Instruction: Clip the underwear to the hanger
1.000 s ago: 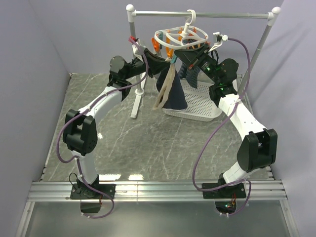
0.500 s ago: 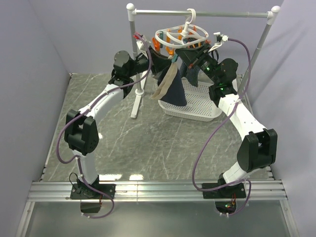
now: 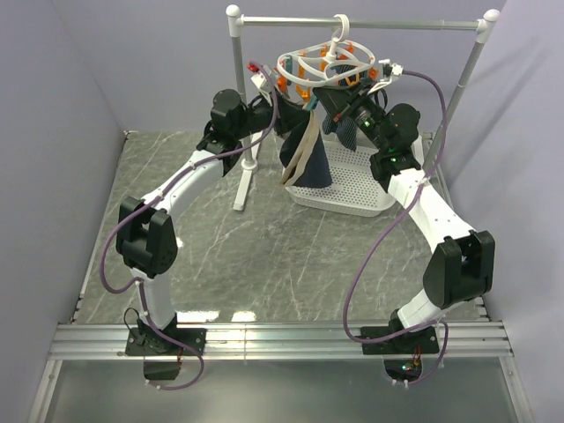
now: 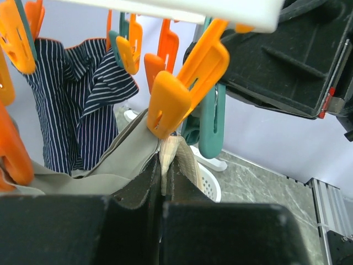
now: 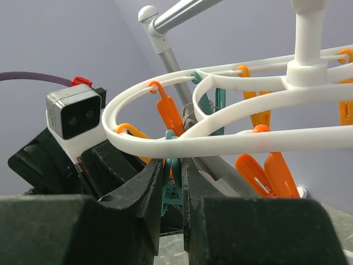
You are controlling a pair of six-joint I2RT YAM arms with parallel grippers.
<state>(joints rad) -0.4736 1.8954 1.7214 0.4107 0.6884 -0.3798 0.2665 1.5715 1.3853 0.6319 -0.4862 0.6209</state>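
The white looped hanger (image 3: 322, 63) hangs by its hook from the rail, with orange and teal clothespins dangling. The underwear (image 3: 306, 163), navy with a beige waistband (image 4: 121, 163), hangs below the hanger's left side. My left gripper (image 3: 287, 113) is shut on the waistband edge (image 4: 164, 165), which is pressed up against the tip of an orange clothespin (image 4: 179, 88). From the right, my right gripper (image 3: 333, 95) reaches under the hanger ring (image 5: 220, 138). It is shut on a teal clothespin (image 5: 174, 179), as the right wrist view (image 5: 172, 165) shows.
A navy pinstriped cloth (image 4: 77, 94) hangs clipped on the hanger behind the underwear. A white perforated basket (image 3: 357, 187) sits on the table under the hanger. The grey rail stand (image 3: 361, 25) spans the back, with its left post (image 3: 240, 115) close beside my left arm.
My left arm has moved right and slightly down, carrying the underwear's waistband in under the hanger's clothespins. The hanger has swung a little rightward. My right gripper has stayed at the hanger.
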